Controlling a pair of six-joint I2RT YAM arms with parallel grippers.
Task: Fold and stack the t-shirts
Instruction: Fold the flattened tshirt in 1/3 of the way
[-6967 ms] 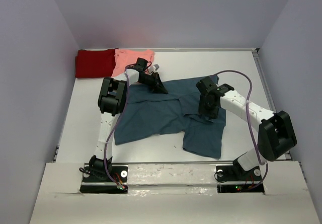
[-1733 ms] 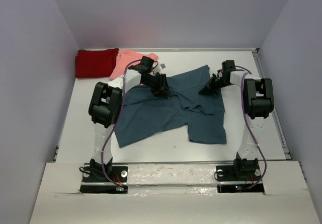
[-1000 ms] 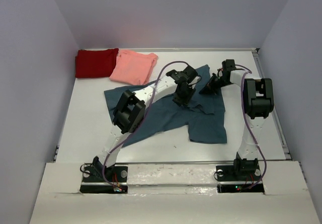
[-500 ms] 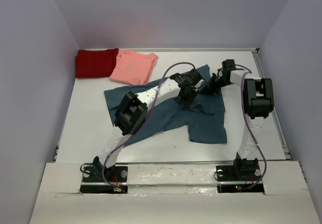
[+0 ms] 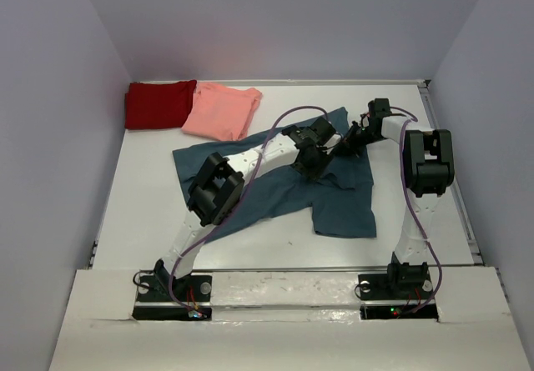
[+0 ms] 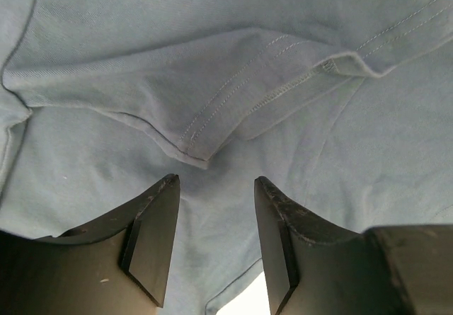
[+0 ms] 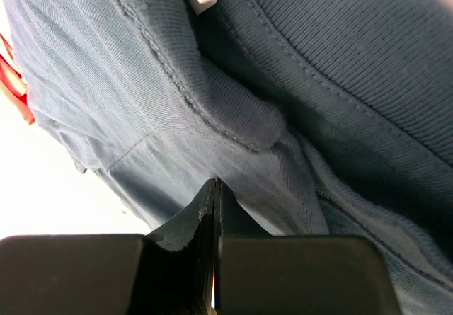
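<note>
Red tee: folded, far-left corner, well away from both grippers.
Pink tee: folded, just right of red one, touching it.
Teal tee: spread crumpled mid-table, not yet folded; sleeve and hem bunched under the arms.
Left gripper: released, fingers parted, hovering just over a stitched hem fold that lies straight ahead of its tips.
Right gripper: clenched, fingers pressed together; pinching teal cloth near the ribbed collar, by my reading.
Step in hand: likely taking a second corner to spread the tee flat.
Doing it well: drop left fingers astride the doubled hem, close on both layers, lift only once right side keeps tension.
Table: white, smooth; cloth should slide easily.
Room: pale walls close on three sides.
</note>
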